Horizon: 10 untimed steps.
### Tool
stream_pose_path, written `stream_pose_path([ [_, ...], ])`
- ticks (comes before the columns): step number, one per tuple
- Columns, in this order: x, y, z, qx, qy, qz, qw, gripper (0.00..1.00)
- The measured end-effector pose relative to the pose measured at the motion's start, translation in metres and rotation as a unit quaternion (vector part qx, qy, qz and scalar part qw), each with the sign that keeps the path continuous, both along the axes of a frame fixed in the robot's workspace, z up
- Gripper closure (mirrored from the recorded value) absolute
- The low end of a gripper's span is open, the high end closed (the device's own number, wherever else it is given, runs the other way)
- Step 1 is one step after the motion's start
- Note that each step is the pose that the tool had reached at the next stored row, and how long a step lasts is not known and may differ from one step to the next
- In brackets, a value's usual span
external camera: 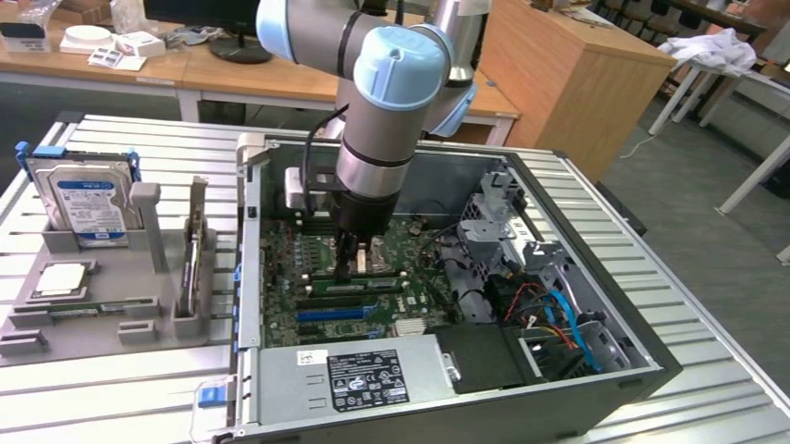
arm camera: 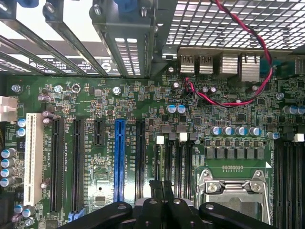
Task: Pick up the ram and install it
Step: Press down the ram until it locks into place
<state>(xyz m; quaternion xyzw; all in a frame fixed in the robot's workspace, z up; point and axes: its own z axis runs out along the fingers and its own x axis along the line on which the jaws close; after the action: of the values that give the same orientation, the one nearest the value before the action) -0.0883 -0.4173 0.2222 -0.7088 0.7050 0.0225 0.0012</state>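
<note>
Claw (external camera: 350,268) shut and empty, poised just above the motherboard's black slots (arm camera: 175,162). The ram (external camera: 194,248) appears to stand on edge in the grey rack (external camera: 87,319), well apart from your claw, outside the case. For the pick, you likely want a square grip on its flat faces, without twisting.

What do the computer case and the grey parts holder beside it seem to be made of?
Computer case: looks like sheet metal, bare grey, with folded edges and a perforated panel seen in the wrist view. Parts holder: probably moulded or printed plastic, matte grey, with blocky uprights; its look leaves this open.
</note>
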Motion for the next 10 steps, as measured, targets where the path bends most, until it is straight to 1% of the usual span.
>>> stream_pose_path([
  [10, 0.0, 0.0, -0.0009, 0.0, 0.0, 0.0, 1.0, 0.89],
])
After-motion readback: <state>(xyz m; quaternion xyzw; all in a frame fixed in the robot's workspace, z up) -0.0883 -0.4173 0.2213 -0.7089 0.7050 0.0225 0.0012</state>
